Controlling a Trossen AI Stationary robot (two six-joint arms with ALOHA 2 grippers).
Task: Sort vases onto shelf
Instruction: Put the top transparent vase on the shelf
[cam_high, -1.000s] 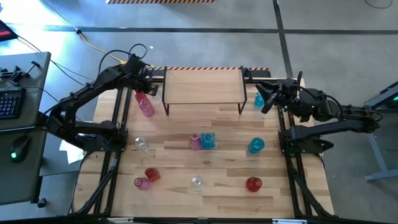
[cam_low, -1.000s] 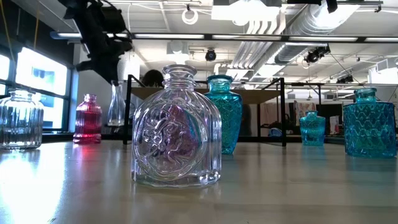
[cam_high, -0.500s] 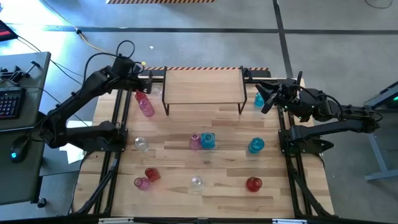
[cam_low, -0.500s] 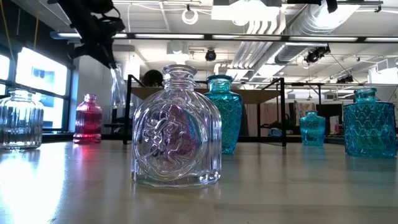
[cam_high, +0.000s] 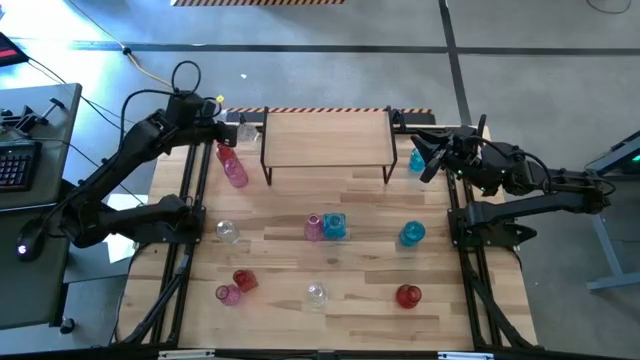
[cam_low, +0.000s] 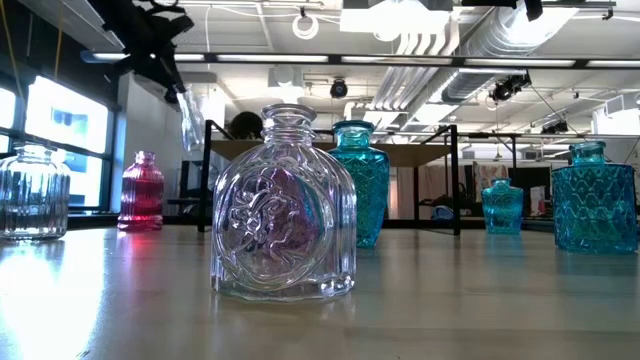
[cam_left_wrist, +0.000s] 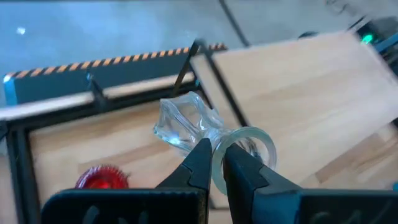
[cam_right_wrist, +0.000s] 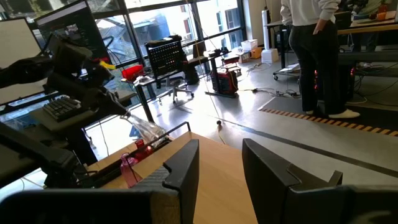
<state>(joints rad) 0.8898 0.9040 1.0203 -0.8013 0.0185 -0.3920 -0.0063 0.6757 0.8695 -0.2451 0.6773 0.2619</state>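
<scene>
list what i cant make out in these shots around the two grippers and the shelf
- Right gripper: nothing unclear, in the high view it is empty; in its own wrist view nothing shows between the fingers.
- Clear vase pinched at the neck by the left gripper: its base is turned away in the left wrist view.
- Shelf: its top is edge-on in the low view, behind the blue vase.

Vases (cam_high: 323, 227) on the tabletop (cam_high: 360, 280) before shelf (cam_high: 326, 138)

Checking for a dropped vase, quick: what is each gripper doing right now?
Left gripper: closed on the neck of a clear vase, lifted beside the shelf.
Right gripper: open, holding nothing, by the shelf's other end.
</scene>
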